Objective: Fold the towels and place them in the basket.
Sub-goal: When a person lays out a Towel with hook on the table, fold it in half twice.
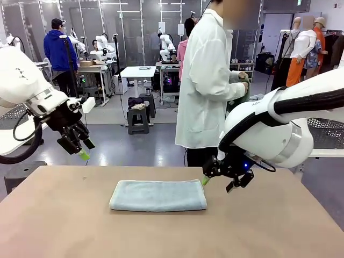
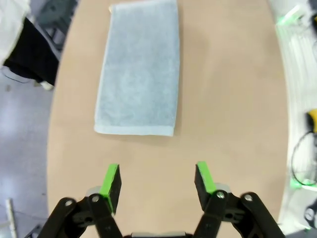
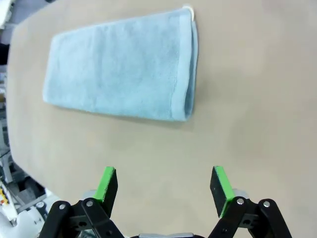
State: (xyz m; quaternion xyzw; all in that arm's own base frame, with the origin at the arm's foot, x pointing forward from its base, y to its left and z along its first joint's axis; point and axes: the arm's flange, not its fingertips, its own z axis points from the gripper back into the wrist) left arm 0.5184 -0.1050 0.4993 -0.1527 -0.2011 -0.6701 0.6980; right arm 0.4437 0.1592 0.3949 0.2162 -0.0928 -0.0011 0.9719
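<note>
left fingers (image 2: 111, 182) stand apart and empty over bare tabletop (image 2: 228, 99), short of the towel (image 2: 138, 74); right fingers (image 3: 220, 184) gape wide, empty too. the towel lies folded into a strip mid-tabletop. seemingly between folds: next, pinch a short end and carry it across.

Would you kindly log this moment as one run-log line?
towel: folded, on table | left gripper: open, raised | right gripper: open, near towel's right end

floor (image 1: 134, 148): grey — glossy | stool (image 1: 138, 116): dark | far table (image 1: 137, 71): white | back wall (image 1: 131, 27): dark panels
</note>
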